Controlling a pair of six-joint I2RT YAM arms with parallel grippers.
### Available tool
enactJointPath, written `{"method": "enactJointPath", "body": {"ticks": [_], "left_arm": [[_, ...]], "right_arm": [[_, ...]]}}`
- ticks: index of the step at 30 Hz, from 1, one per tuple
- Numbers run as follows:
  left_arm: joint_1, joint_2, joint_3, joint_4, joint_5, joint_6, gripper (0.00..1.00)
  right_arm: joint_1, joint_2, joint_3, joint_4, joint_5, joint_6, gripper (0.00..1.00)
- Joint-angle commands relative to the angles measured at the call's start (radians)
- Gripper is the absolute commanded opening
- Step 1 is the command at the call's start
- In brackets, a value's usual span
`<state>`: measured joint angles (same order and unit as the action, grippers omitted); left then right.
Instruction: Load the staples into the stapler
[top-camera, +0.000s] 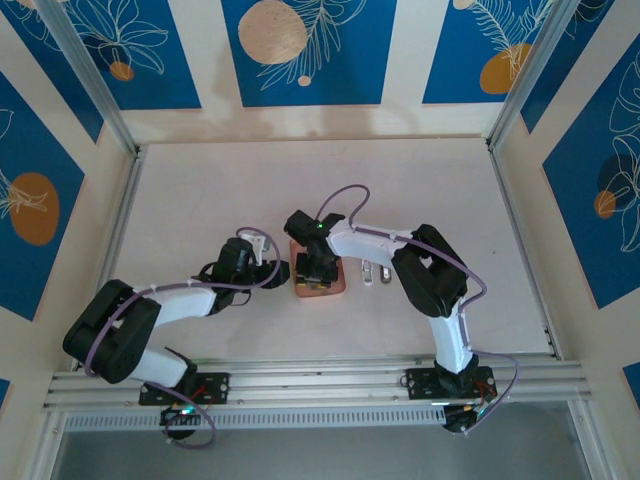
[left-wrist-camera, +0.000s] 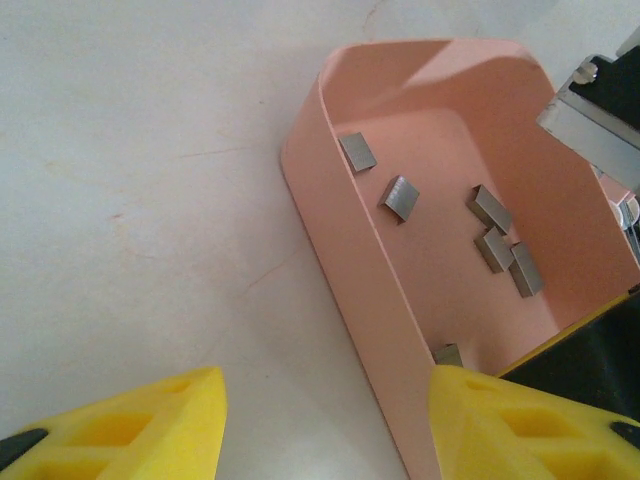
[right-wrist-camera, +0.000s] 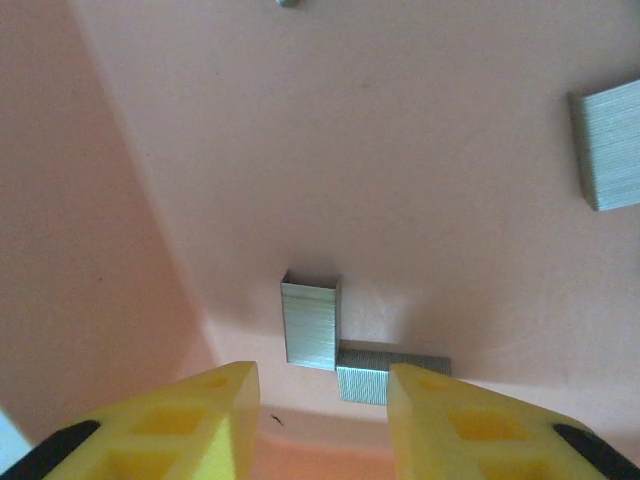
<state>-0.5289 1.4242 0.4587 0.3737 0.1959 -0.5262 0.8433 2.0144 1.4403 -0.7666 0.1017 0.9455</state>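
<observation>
From above, the right gripper (top-camera: 316, 268) hangs over the pink tray (top-camera: 337, 287) near the table's (top-camera: 200, 190) middle, and the left gripper (top-camera: 268, 268) sits just off the tray's left edge. Left wrist now: the staples (left-wrist-camera: 399, 198) are small grey blocks scattered across the tray (left-wrist-camera: 340, 240) floor. The left gripper (left-wrist-camera: 325, 440) stands wide, with the tray's left wall beyond its fingers. Right wrist: two finely lined staples (right-wrist-camera: 311, 322) meet at a corner by the tray's (right-wrist-camera: 400, 150) wall. The right gripper (right-wrist-camera: 320, 420) is narrowly parted and empty.
</observation>
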Motion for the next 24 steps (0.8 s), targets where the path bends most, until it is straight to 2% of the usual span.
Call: {"method": "enactJointPath", "body": {"ticks": [1,16,24], "left_arm": [[-0.01,-0.005,-0.016,-0.025,-0.021,-0.013,0.55],[-0.011,-0.007,-0.016,-0.021,-0.024,-0.006,0.56],[-0.01,-0.007,-0.014,-0.022,-0.027,-0.003,0.56]], "right_arm": [[-0.001,0.038,0.032,-0.004,0.021,-0.006,0.39],[0.008,0.083,0.051,-0.045,0.123,-0.029,0.25],[0.012,0.06,0.057,-0.026,0.143,-0.048,0.24]]}}
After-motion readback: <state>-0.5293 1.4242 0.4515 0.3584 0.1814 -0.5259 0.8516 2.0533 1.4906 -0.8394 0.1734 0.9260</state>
